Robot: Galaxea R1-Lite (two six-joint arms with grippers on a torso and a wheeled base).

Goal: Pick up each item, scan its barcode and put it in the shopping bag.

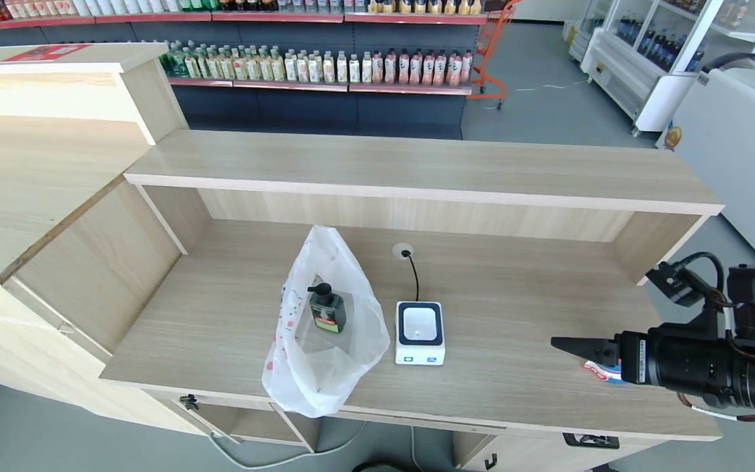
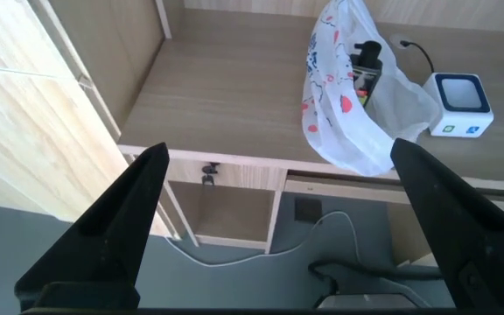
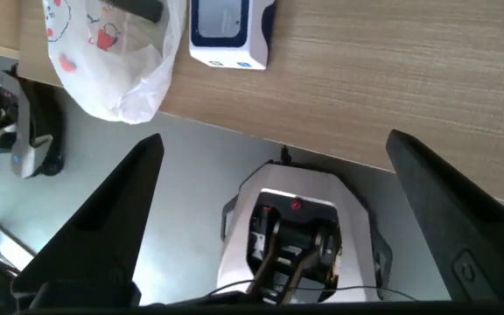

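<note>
1. In your head view, the pale wood surface (image 1: 515, 314) carries the shopping bag (image 1: 325, 354) left of centre, its bottom sagging over the near edge, with a dark pump bottle (image 1: 326, 308) inside it. Just right of the bag sits the white scanner (image 1: 420, 331). Its black cable (image 1: 413, 275) runs away to a grommet (image 1: 402, 250). A raised ledge (image 1: 417, 164) bounds the far side. Beyond it stand store shelves (image 1: 318, 65) of bottles, with a chest freezer (image 1: 738, 144) far right. The right gripper (image 1: 574, 346) hangs over the right part of the surface, pointing left. A small red-and-white item (image 1: 597, 372) lies partly hidden beneath it.
2. In your left wrist view, the left gripper (image 2: 276, 153) has its fingers spread wide with nothing between them. It is off the surface's near left side, above the grey floor (image 2: 234, 280). An open cupboard (image 2: 234, 214) shows under the surface.
3. In your right wrist view, the right gripper's fingers stand wide apart and empty, with the scanner and bag beyond the near edge.
</note>
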